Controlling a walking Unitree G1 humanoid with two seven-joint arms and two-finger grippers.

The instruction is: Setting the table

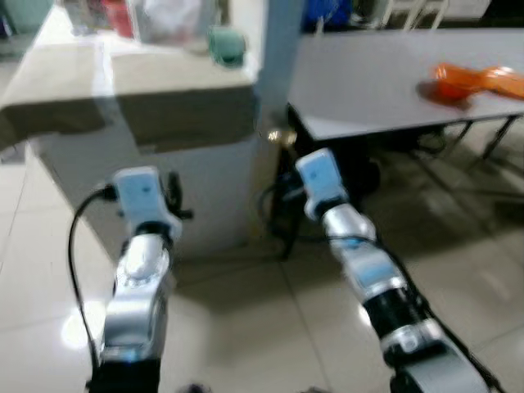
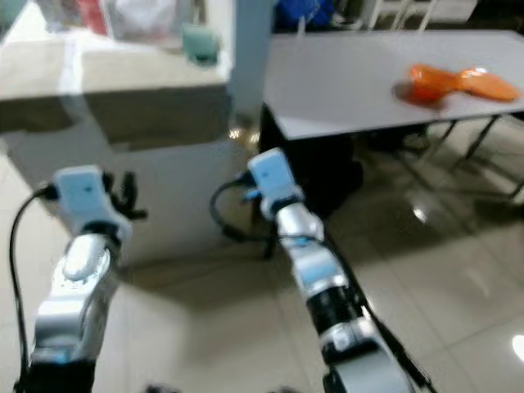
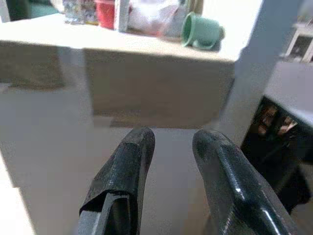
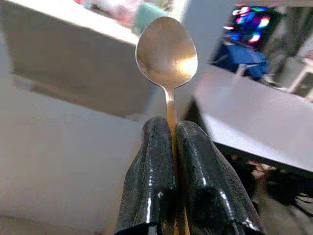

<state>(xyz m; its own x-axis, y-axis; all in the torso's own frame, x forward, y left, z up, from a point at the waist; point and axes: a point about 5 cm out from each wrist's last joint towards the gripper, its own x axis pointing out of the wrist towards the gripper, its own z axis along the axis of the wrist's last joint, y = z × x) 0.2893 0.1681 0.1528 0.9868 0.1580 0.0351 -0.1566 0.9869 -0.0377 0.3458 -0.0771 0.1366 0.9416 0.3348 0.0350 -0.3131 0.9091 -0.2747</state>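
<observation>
Right wrist view: right claw (image 4: 170, 132) pinches spoon (image 4: 167, 51), bowl pointing outward.

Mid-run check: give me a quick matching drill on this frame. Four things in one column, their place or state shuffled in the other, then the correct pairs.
Things:
1. spoon
2. green mug
3. orange utensils
4. left gripper

Places or states:
A. lying on its side on the counter
B. open, holding nothing
C. clamped by its handle in the right gripper, bowl pointing away
D. lying on the grey table

Pairs: 1-C, 2-A, 3-D, 4-B
</observation>
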